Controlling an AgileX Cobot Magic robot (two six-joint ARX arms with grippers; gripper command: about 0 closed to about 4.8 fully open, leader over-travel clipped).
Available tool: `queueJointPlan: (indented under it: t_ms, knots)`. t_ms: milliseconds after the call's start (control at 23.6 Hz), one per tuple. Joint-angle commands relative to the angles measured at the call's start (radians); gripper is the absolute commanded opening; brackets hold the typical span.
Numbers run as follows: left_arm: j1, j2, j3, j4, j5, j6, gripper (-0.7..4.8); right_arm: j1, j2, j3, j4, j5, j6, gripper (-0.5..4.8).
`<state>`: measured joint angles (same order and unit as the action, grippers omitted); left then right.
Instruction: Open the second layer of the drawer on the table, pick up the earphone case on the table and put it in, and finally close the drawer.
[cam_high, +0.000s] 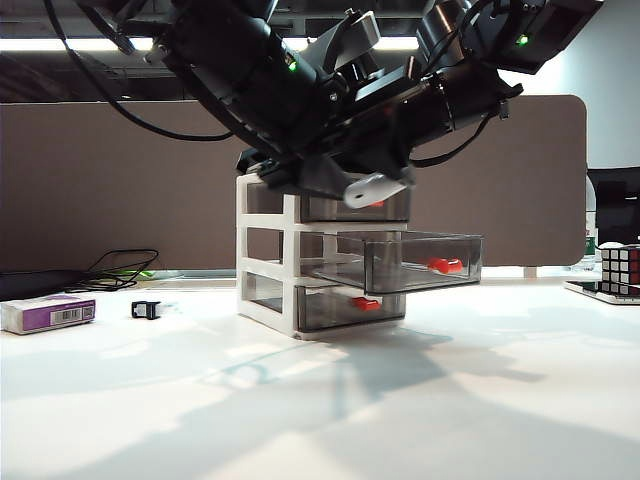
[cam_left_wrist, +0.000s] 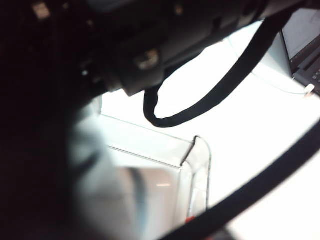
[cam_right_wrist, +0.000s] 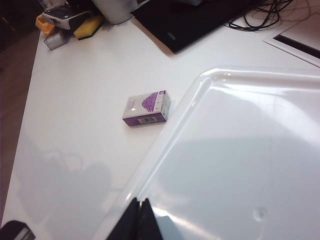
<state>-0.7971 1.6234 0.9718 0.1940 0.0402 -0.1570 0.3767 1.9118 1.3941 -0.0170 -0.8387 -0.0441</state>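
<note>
The drawer (cam_high: 300, 255) stands mid-table (cam_high: 320, 400) with its second layer (cam_high: 405, 262) pulled out toward the right, red tab at its front. Both arms crowd over the cabinet's top. The left pincer (cam_high: 375, 190) hangs above the open tray; whether its jaws are apart I cannot tell (the wrist view is mostly dark). The right pincer (cam_right_wrist: 140, 220) shows its tips pressed together, holding nothing. A white-and-purple box (cam_high: 48, 313) lies far left. The earphone case cannot be made out.
</note>
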Motion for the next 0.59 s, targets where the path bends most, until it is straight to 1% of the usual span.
queueJointPlan:
  t_ms: [42,169,424,508,593]
  knots:
    - [0.002,0.016,-0.006,-0.082,-0.003,0.027,3.67,0.008,0.023,-0.023,-0.14,0.006,0.043,-0.05]
    - [0.002,0.016,-0.006,-0.081,-0.02,0.027,3.68,0.008,0.023,-0.023,-0.14,0.006,0.043,-0.05]
    - [0.002,0.016,-0.006,-0.084,-0.021,0.029,3.68,0.008,0.023,-0.023,-0.14,0.007,0.039,-0.05]
    - [0.001,0.012,-0.006,-0.106,-0.017,0.029,3.67,0.008,0.023,-0.023,-0.14,0.007,0.035,-0.05]
    - [-0.001,0.002,-0.006,-0.156,0.006,0.029,3.61,0.008,0.023,-0.023,-0.14,0.007,0.035,-0.05]
